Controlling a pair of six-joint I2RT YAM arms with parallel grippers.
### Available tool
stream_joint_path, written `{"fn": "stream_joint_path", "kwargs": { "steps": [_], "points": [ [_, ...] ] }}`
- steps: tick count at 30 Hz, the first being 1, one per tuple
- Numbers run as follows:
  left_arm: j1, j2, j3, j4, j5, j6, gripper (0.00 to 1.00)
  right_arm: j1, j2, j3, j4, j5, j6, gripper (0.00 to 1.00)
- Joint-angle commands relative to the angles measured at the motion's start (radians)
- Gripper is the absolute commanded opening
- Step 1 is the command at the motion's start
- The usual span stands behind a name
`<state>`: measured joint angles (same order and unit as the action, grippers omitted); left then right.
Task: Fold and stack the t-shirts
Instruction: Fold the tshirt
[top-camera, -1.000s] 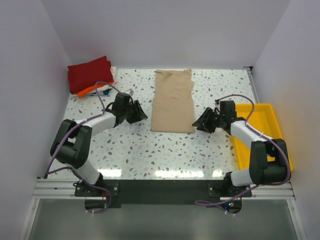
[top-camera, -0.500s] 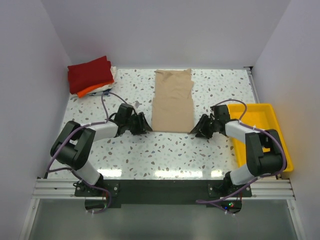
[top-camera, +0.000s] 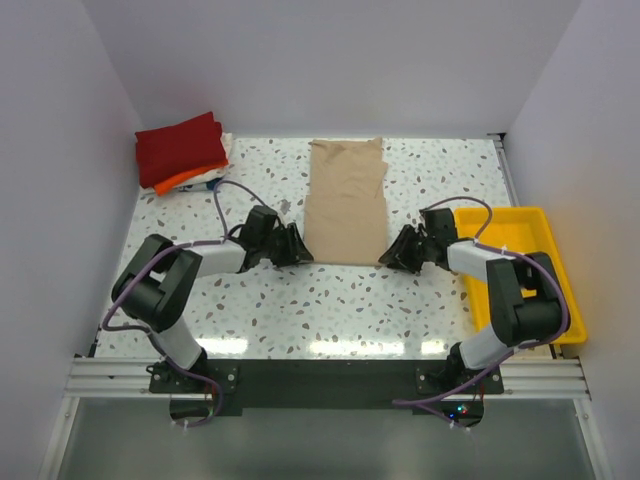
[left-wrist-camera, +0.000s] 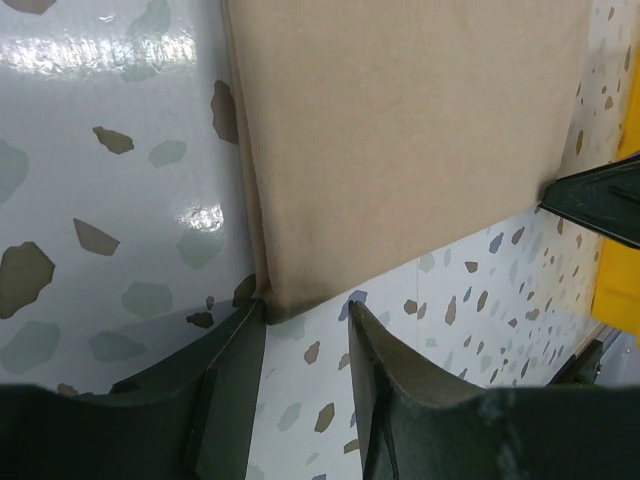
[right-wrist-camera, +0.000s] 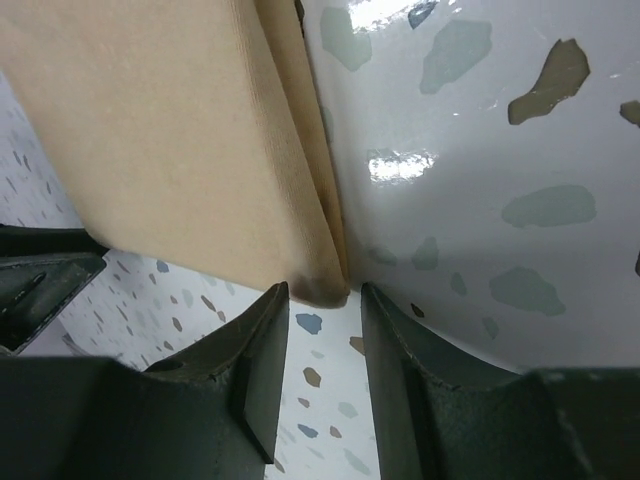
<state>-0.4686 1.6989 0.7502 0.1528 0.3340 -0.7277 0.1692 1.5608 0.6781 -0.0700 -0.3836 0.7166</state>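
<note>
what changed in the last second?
The left tool slid inward and the right tool came down to the near corners of the tan t-shirt. Each stands open at its corner, nothing gripped. The shirt, folded stack and yellow tray stayed put.

On the table (top-camera: 300, 300), the shirt (top-camera: 346, 200) lay central, the left gripper (top-camera: 299, 250) at its near left corner, the right gripper (top-camera: 389, 254) at its near right, the stack (top-camera: 182, 150) far left, the tray (top-camera: 520, 212) right.
</note>
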Motion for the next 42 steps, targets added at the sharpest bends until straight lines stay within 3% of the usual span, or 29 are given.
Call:
{"fn": "stream_joint_path", "kwargs": {
  "steps": [1, 8, 17, 22, 29, 33, 42],
  "points": [
    [-0.018, 0.047, -0.003, -0.039, -0.061, -0.01, 0.44, 0.018, 0.03, -0.018, 0.036, 0.049, 0.003, 0.39],
    [-0.036, 0.058, 0.005, -0.041, -0.078, -0.024, 0.36, 0.035, 0.067, -0.018, 0.067, 0.022, 0.02, 0.31],
    [-0.042, 0.007, 0.005, -0.061, -0.089, -0.032, 0.01, 0.036, 0.036, -0.008, 0.026, 0.02, -0.005, 0.12],
    [-0.061, -0.065, -0.038, -0.071, -0.104, -0.038, 0.0, 0.036, -0.046, -0.021, -0.033, 0.022, -0.037, 0.01],
    [-0.125, -0.229, -0.173, -0.056, -0.138, -0.082, 0.0, 0.035, -0.209, -0.138, -0.094, -0.001, -0.055, 0.0],
    [-0.203, -0.388, -0.29, -0.058, -0.184, -0.139, 0.0, 0.035, -0.421, -0.219, -0.158, -0.021, -0.055, 0.0],
    [-0.413, -0.776, -0.477, -0.182, -0.331, -0.328, 0.0, 0.038, -0.879, -0.316, -0.525, -0.05, -0.072, 0.0]
  ]
}}
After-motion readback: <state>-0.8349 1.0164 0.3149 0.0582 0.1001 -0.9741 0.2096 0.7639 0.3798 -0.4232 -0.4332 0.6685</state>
